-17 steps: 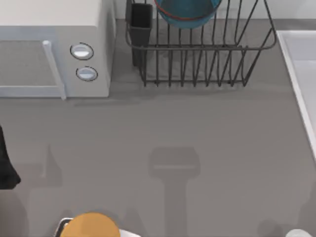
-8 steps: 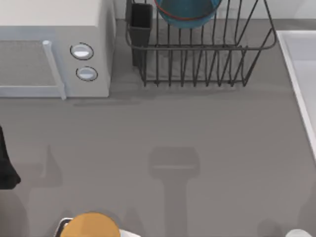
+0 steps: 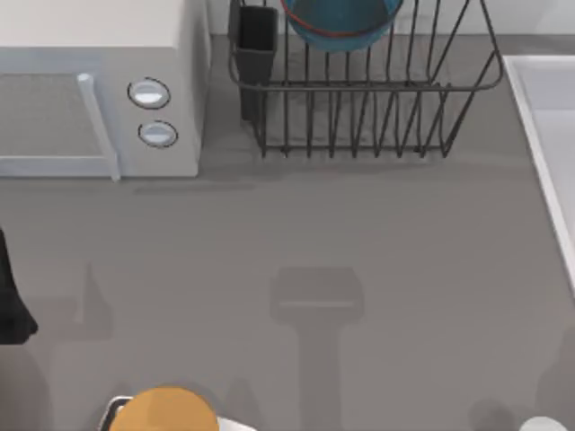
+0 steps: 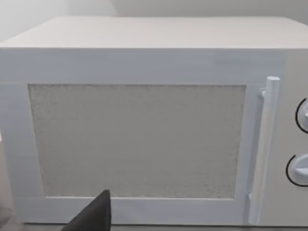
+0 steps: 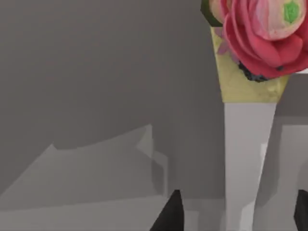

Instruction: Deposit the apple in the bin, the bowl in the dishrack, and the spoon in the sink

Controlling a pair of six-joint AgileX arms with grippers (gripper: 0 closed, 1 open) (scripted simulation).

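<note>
The blue bowl (image 3: 340, 22) with its reddish rim rests inside the black wire dishrack (image 3: 377, 87) at the back of the table. The pale sink (image 3: 557, 108) runs along the right edge. The apple, the spoon and the bin are out of view. My right gripper (image 5: 237, 214) is open, its two dark fingertips wide apart over grey tabletop, facing a flower vase. One dark fingertip (image 4: 94, 217) of my left gripper points at the microwave door. The left arm (image 3: 11, 305) sits at the table's left edge.
A white microwave (image 3: 90, 54) with two round knobs stands at the back left, its door (image 4: 139, 139) shut. The black utensil cup (image 3: 256, 40) is at the rack's left corner. An orange-yellow round thing (image 3: 166, 409) lies at the front left. A pink flower (image 5: 262, 33) stands in a pale vase (image 5: 245, 144).
</note>
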